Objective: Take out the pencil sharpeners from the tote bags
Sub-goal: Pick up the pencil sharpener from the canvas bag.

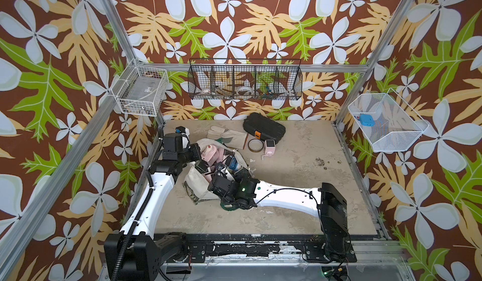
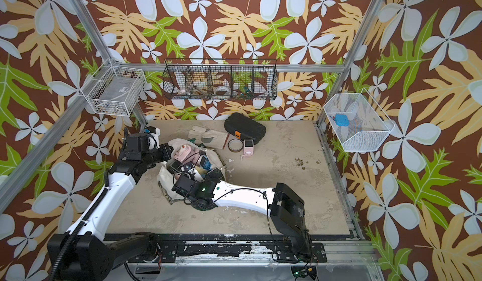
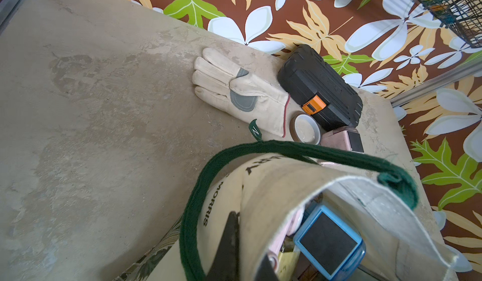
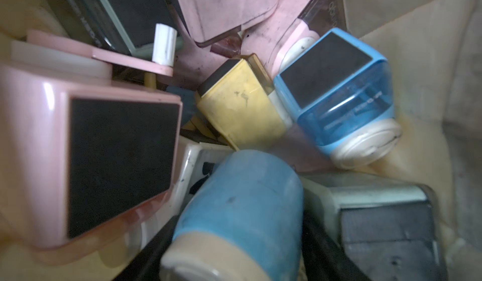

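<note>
Left gripper (image 3: 245, 240) is clamped on the tote bag (image 3: 273, 188) rim, one finger outside the canvas and one inside, propping the mouth open. Right gripper (image 4: 234, 240) is down inside the bag, jaws either side of the rounded blue sharpener (image 4: 240, 188) at lower centre of the right wrist view. Can't tell if they've bitten or only straddle it.

Bag sits left of centre on the table (image 1: 300, 149) in both top views, and it's packed. In the right wrist view: big pink sharpener (image 4: 78, 149) at left, yellow one (image 4: 240, 110) mid-frame, blue windowed one (image 4: 333, 91) upper right. One pink sharpener (image 1: 270, 146) is already out, upper centre, just beside the tape roll (image 1: 254, 144).

Step as I read it: pick the rounded blue one.
- Grip across the barrel, not the cream end cap. Round plastic will likely squirt out of a shallow pinch.
- Lift straight out through the mouth. The pink body sits close at its left and may drag up with it.
- Left should hold the rim taut so canvas doesn't fold in.

Clearances:
- Canvas wall is close at right of the wrist frame.
- Green strap (image 3: 313, 151) loops across the mouth, a snag risk.
- Glove (image 1: 227, 136) and black case (image 1: 263, 129) crowd the upper centre.
- Right half of the table is bare, so drop there.
</note>
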Controlling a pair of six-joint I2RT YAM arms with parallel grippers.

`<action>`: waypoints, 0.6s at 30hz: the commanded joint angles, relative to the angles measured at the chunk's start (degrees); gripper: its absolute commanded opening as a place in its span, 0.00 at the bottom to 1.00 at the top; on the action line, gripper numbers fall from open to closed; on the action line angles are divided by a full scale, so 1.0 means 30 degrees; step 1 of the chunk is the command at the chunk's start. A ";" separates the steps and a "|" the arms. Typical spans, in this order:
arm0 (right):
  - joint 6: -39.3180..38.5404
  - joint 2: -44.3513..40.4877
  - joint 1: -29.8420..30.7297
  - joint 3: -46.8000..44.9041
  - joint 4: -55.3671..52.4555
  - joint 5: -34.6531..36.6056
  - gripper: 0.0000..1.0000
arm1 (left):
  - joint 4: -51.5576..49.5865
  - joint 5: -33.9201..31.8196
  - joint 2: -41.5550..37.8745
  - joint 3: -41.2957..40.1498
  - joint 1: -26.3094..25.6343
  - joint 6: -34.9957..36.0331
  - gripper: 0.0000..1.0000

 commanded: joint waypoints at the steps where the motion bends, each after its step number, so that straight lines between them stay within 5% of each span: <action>1: -0.0495 0.0237 -0.0043 0.0181 -0.1490 -0.0204 0.67 | 0.0664 -0.0164 -0.0003 0.0165 0.0045 0.0069 0.00; 9: -0.1372 0.0162 -0.0064 0.1034 -0.1194 -0.0882 0.46 | 0.0681 -0.0142 -0.0005 0.0174 0.0045 0.0091 0.00; 18: -0.3606 -0.2326 -0.0128 0.0256 0.0893 -0.2568 0.42 | 0.0668 -0.0164 -0.0030 0.0165 0.0046 0.0087 0.00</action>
